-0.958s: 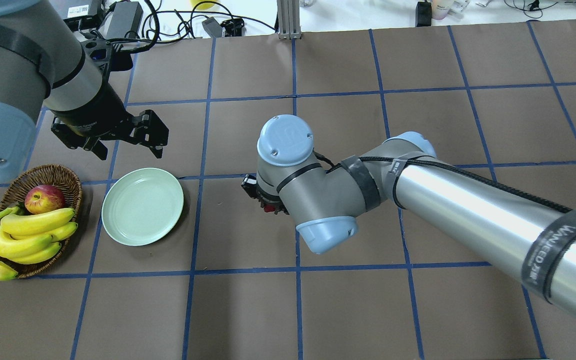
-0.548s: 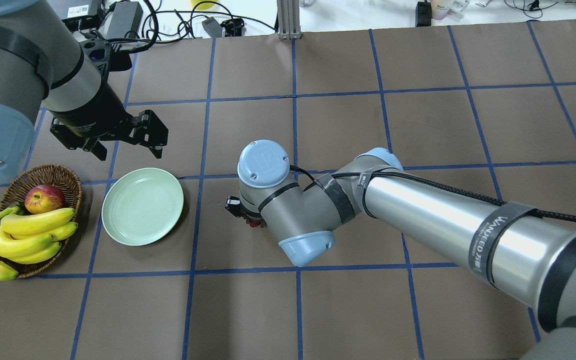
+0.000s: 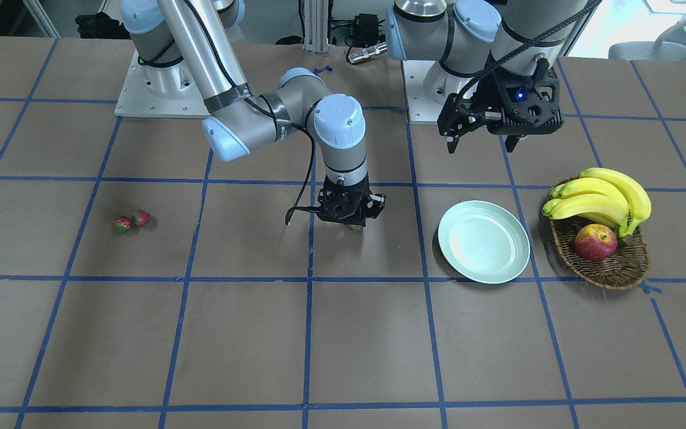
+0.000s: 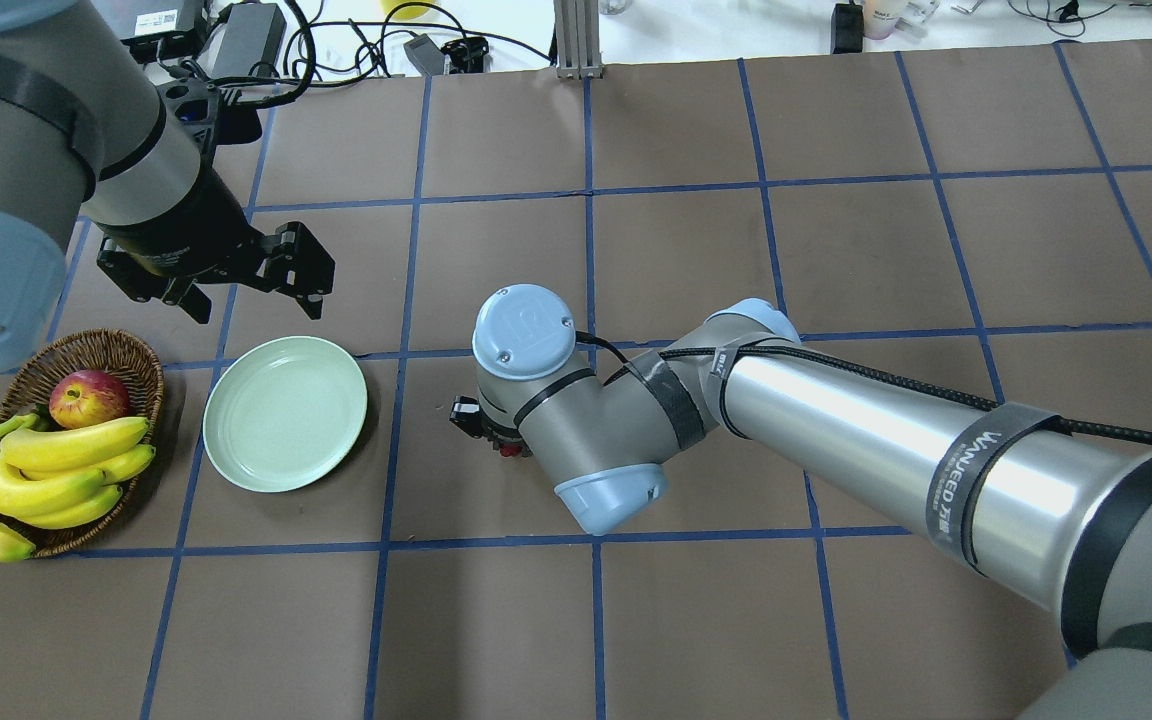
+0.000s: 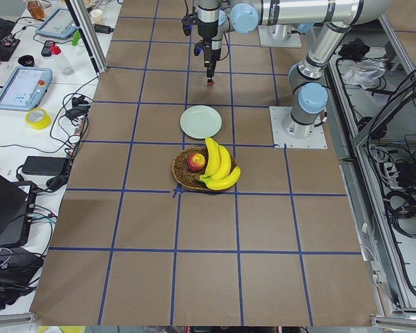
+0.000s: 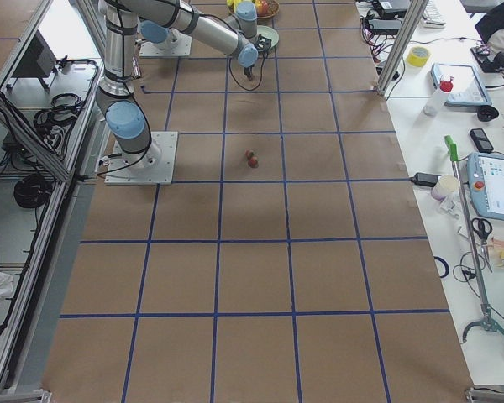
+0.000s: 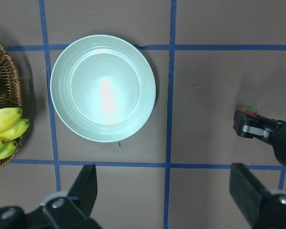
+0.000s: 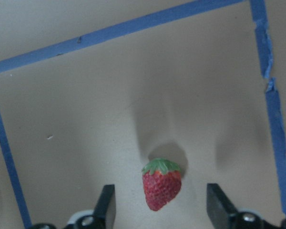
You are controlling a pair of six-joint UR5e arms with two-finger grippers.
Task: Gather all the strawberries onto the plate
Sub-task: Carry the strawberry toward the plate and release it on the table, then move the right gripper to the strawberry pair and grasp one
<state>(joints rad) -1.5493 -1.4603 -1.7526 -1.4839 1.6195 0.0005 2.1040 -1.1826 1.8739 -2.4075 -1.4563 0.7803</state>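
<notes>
R gripper [image 8: 160,202] parted astride strawberry [image 8: 162,185], apparently w/o contact; off-centre close could flick it away from plate [image 4: 224,442]. L gripper [image 7: 164,187] wide.

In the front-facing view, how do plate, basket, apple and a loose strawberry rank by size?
1. Pale green round plate and brown wicker basket, about alike.
2. Red-yellow apple.
3. Small red strawberry on the table.
</notes>
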